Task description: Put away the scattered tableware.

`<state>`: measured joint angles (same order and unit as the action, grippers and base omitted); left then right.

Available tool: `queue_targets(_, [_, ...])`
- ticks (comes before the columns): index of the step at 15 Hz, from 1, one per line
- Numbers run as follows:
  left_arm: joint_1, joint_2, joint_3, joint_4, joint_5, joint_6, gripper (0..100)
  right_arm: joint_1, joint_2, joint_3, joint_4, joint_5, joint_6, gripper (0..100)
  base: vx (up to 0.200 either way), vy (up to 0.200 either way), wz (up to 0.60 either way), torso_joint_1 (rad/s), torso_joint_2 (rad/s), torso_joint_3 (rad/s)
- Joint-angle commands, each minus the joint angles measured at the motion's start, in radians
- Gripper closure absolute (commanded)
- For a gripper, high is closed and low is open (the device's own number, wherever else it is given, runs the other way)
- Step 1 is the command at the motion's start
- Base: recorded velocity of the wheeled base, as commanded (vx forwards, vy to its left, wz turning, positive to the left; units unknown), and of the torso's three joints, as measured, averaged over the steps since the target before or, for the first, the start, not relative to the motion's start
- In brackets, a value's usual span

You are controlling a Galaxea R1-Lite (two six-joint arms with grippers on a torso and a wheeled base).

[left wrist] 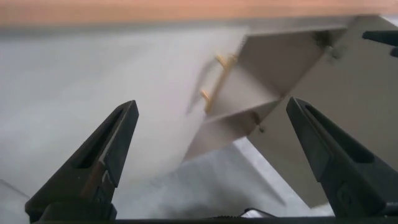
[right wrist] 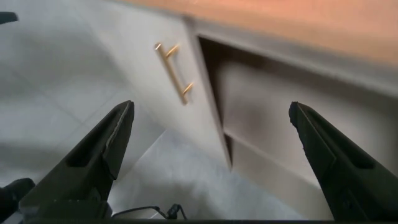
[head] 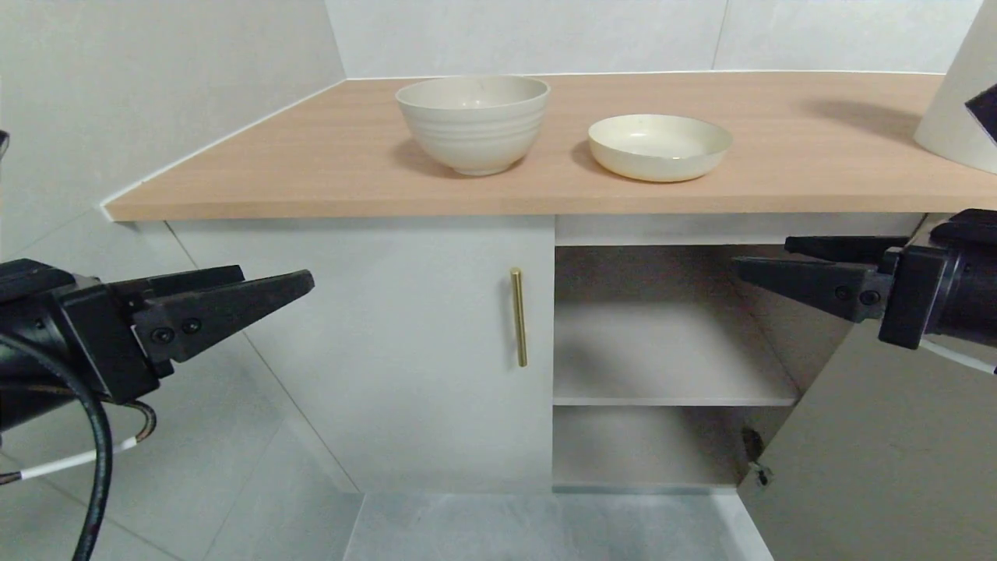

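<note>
A deep cream bowl (head: 473,121) with ribbed sides stands on the wooden countertop (head: 311,167), left of centre. To its right sits a shallow cream dish (head: 659,146). Below, the cabinet's right compartment (head: 662,351) is open, showing a bare shelf (head: 670,389). My left gripper (head: 265,284) hangs open at the left, below counter height and in front of the shut door. My right gripper (head: 759,261) is open at the right, level with the top of the open compartment. Both hold nothing. In the wrist views, the left fingers (left wrist: 93,168) and right fingers (right wrist: 99,155) stand wide apart.
The shut left door (head: 374,351) has a brass handle (head: 518,317). The opened right door (head: 880,452) swings out at the lower right. A white conical object (head: 958,109) stands on the counter's far right. White walls bound the counter at the back and left; grey tiled floor lies below.
</note>
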<state>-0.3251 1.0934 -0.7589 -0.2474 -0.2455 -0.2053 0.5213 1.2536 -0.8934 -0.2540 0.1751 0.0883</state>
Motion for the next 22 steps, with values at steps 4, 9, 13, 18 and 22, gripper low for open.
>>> queue_targets(4, [0.000,0.000,0.004,-0.001,-0.001,0.000,0,0.002,-0.019,0.028,-0.004,0.021,-0.007,0,0.000,0.000,0.00,0.000,0.00,0.000])
queue_targets(9, [0.000,0.005,0.004,0.000,-0.001,0.000,0,0.002,-0.046,0.041,-0.004,0.086,-0.009,0,0.000,0.000,0.00,0.000,0.00,0.000])
queue_targets(13, [0.000,0.010,0.004,0.000,-0.003,0.000,0,0.002,-0.042,0.044,-0.002,0.087,-0.009,0,0.000,0.000,0.00,0.047,-0.21,-0.204])
queue_targets(18, [-0.002,0.042,0.004,0.000,-0.003,0.001,0,0.002,-0.028,0.041,-0.004,0.087,-0.009,0,0.000,0.000,0.00,0.167,-0.50,-0.297])
queue_targets(22, [-0.003,0.052,0.004,-0.001,-0.003,0.001,0,0.002,-0.011,0.037,-0.008,0.086,-0.009,0,0.000,0.000,0.00,0.182,-0.47,-0.288])
